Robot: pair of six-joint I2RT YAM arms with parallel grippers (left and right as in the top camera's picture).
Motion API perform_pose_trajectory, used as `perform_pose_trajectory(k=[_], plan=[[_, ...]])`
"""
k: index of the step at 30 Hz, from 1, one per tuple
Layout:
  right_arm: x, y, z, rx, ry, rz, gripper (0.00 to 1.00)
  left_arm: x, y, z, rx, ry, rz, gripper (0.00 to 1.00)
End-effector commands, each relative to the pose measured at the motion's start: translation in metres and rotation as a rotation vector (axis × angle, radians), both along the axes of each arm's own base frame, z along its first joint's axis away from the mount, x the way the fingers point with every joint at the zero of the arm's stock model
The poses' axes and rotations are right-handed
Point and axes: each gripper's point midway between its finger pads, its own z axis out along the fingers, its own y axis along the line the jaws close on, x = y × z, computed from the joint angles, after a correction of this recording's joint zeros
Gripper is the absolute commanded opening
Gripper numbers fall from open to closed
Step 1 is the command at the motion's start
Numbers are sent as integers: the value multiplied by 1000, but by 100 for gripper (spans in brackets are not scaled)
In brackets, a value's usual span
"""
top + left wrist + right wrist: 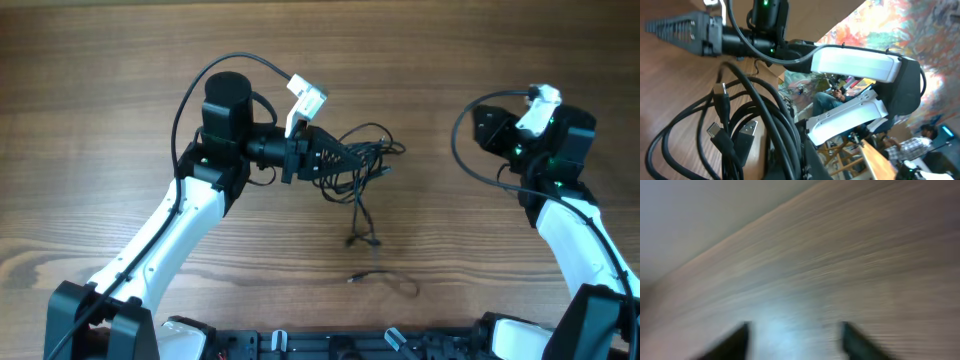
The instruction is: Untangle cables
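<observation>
A knot of thin black cables (372, 152) hangs at the middle of the wooden table (120, 70), and my left gripper (345, 156) is shut on its left side. One strand drops from the knot to a plug (360, 240) hanging above the wood. In the left wrist view the cables (747, 107) fill the near field with flat plugs (746, 136), and they are pinched in my left gripper (800, 167) at the bottom edge. A single loose cable (386, 279) lies apart nearer the front. My right gripper (487, 127) is far to the right, away from the cables. In the blurred right wrist view the right gripper (795, 330) is open over bare wood.
Thick black arm wires loop above the left arm (215, 70) and beside the right arm (462, 150). The arm bases (330, 345) line the front edge. In the left wrist view the right arm (855, 65) shows across the table.
</observation>
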Motion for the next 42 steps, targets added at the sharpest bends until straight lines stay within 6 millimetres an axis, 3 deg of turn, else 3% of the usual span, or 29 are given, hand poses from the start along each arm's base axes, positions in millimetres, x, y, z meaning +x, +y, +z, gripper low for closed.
perform_pose_trajectory(k=[1,4,11,19,22,26,32,42], plan=[[-34,69,32,162,-139,466,100,14,3,6,4,-40,87,4],[-54,90,51,243,-209,638,100,26,9,5,12,-43,143,4],[-72,142,50,256,-187,783,100,33,14,5,15,-42,173,4],[-51,160,42,173,-162,672,100,33,13,5,18,-23,174,4],[-46,173,53,175,-202,661,100,27,7,5,18,-24,152,4],[-22,159,46,151,-157,467,100,19,-1,5,18,-24,123,4],[-12,153,49,132,-187,418,100,8,-12,5,17,-25,81,4],[21,110,-6,56,-79,204,100,-12,-12,20,-22,-13,-35,4]])
